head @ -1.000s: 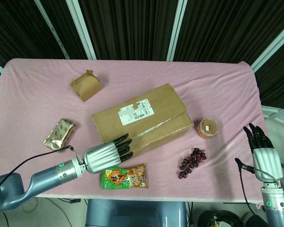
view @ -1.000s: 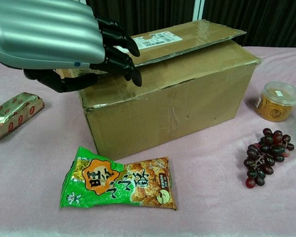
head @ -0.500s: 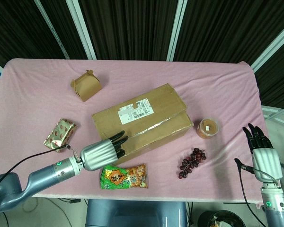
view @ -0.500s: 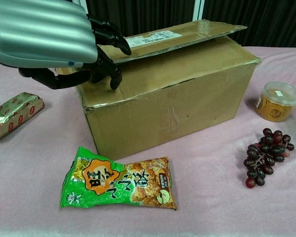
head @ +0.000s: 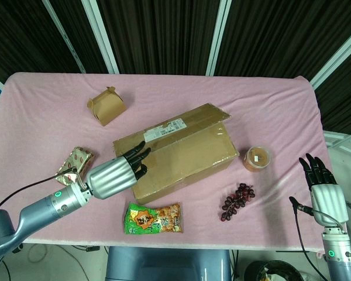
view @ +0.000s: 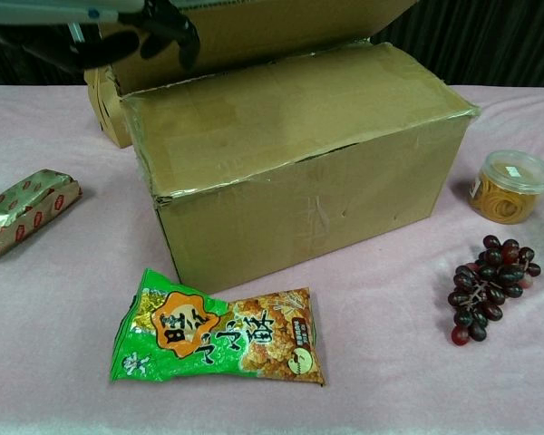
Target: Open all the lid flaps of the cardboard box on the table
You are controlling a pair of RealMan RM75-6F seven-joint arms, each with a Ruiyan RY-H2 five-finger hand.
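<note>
The cardboard box (head: 184,158) lies slantwise mid-table. Its far lid flap (head: 181,124) carries a white label and is lifted, tilting up and away from the top. The near flap (view: 281,113) lies flat over the opening, with tape along its edge. My left hand (head: 114,175) is at the box's left end and pushes the raised flap up from beneath with its dark fingers (view: 168,20). In the chest view only the lower part of that hand shows, at the top left. My right hand (head: 323,188) hangs beyond the table's right edge, its fingers spread, holding nothing.
A green snack bag (view: 218,331) lies in front of the box. A red-gold packet (head: 74,165) is to its left. A small brown carton (head: 107,105) stands at the back left. Grapes (head: 237,201) and a lidded jar (head: 257,158) sit to the right.
My left hand has risen and drawn back leftwards, taking the far flap from almost flat to well raised. The right hand has stayed still.
</note>
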